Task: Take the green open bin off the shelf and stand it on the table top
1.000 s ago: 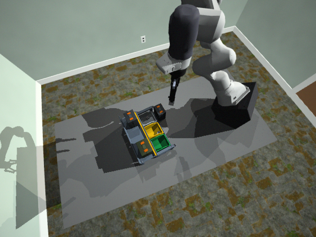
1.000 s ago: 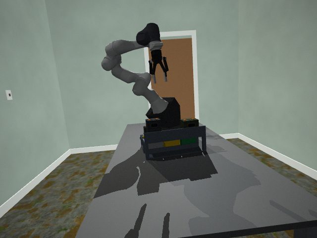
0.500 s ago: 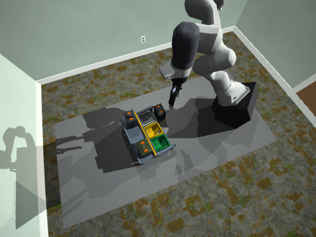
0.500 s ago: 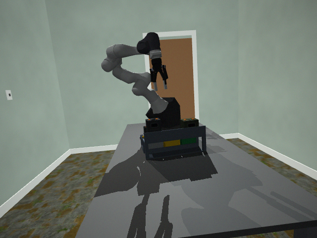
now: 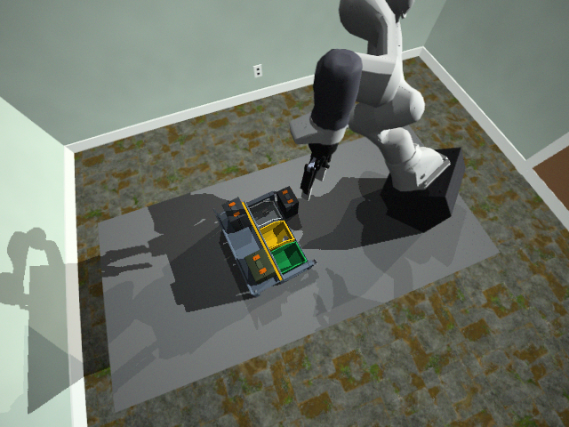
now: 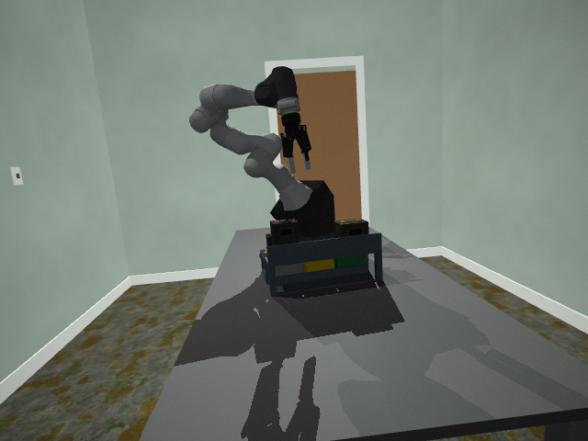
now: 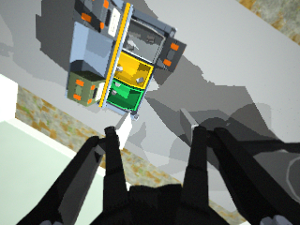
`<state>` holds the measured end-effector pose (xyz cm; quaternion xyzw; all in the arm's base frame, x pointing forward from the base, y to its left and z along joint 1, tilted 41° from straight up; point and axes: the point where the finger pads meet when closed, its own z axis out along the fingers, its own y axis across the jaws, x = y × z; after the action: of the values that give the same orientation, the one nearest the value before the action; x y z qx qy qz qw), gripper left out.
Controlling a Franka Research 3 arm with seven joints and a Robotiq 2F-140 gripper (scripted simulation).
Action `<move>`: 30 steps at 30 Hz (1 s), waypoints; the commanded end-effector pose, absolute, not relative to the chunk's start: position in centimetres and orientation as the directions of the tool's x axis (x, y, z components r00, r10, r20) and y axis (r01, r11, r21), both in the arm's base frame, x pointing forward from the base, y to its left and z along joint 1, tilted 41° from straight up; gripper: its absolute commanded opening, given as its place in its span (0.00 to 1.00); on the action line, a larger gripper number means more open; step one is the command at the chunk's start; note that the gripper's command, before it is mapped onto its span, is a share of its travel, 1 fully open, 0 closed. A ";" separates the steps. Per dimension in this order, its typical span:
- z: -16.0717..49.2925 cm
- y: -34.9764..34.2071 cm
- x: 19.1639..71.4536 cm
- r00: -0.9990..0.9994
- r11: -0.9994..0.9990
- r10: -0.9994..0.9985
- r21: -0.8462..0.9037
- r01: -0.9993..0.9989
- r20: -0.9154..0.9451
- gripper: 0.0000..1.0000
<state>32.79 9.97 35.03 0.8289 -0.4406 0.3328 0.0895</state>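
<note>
Jaws hang half spread and empty, high above the counter [image 5: 413,276], out in front of the shelf's [image 5: 261,237] open bins. Your green bin [image 5: 288,257] sits at the near end of the lower row, beside one yellow bin [image 5: 276,233] and one grey bin [image 5: 264,212]; reach down and to it from the front.
</note>
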 end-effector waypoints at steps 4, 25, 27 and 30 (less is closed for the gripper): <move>34.9 10.8 33.4 0.270 -0.508 -0.753 -0.269 -0.818 0.600 0.57; 35.8 11.3 33.1 0.094 -0.360 -0.837 -0.414 -0.836 0.539 0.57; 35.8 11.3 33.1 0.094 -0.360 -0.837 -0.414 -0.836 0.539 0.57; 36.1 11.3 33.0 -0.001 -0.278 -0.868 -0.486 -0.828 0.497 0.57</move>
<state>32.99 10.96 35.85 0.7419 -0.5600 0.3687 0.0049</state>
